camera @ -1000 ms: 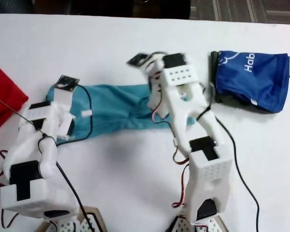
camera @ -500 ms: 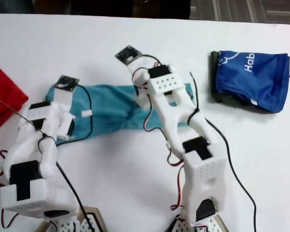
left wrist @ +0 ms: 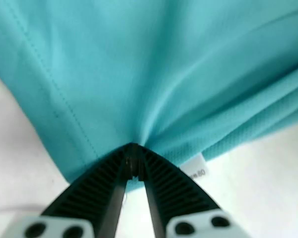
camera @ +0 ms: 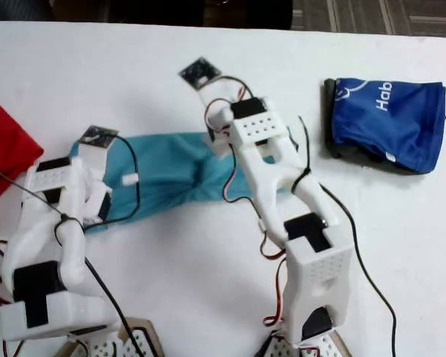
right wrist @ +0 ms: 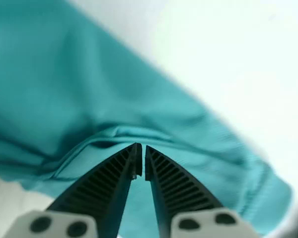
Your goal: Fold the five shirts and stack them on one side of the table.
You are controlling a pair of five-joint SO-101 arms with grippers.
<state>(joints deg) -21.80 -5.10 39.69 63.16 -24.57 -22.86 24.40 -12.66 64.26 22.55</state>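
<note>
Swung leftward, the right hand [right wrist: 140,161] seemingly pinches the teal shirt [camera: 171,171] partway along; the left hand [left wrist: 134,166] clamps its other end, long axis lying between them across the surface [camera: 178,290].

The teal shirt [left wrist: 164,74] is matt, finely knit cloth, creased at the left claw [left wrist: 134,166]; its ribbed fingers [left wrist: 97,186] are matt black plastic.

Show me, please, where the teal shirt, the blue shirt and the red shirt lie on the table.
teal shirt [camera: 167,167], high view, bunched middle between the two arms.
blue shirt [camera: 390,126], high view, centre of the folded bundle.
red shirt [camera: 7,149], high view, visible part at the picture's edge.
</note>
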